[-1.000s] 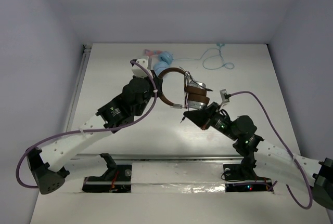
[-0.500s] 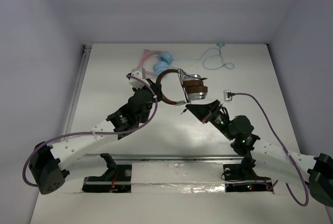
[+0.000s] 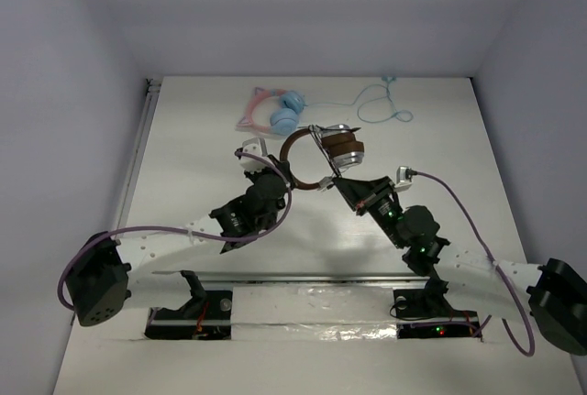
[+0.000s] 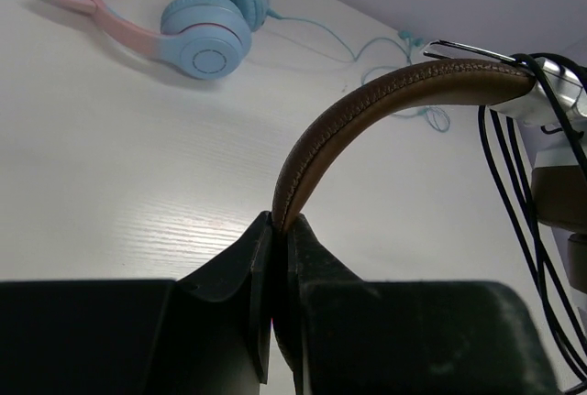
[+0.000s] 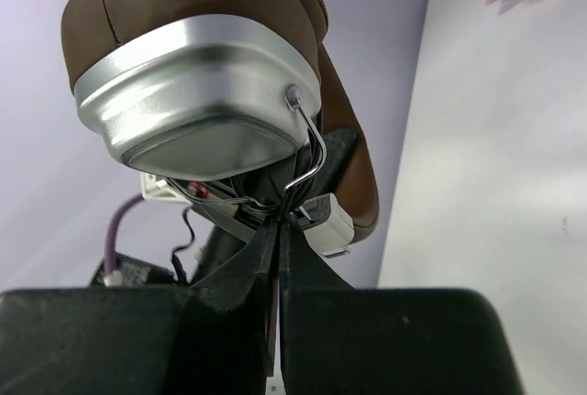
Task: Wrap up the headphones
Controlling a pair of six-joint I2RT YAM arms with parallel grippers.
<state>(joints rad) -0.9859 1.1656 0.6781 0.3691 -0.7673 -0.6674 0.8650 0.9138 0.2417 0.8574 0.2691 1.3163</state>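
Observation:
The headphones with a brown headband, silver-grey ear cups and thin black cable are held above the table between both arms. My left gripper is shut on the headband's lower end, also seen in the left wrist view. My right gripper is shut on the black cable just under the ear cup, close up in the right wrist view. Cable loops hang along the cup side.
Pink-and-blue cat-ear headphones lie at the back of the table, also in the left wrist view. Their light blue cable trails to the back right. A rail runs along the table's left edge.
Both grippers have kept the headphones over about the same spot of the table. The left arm has come down, and the right gripper has followed up behind the ear cups.

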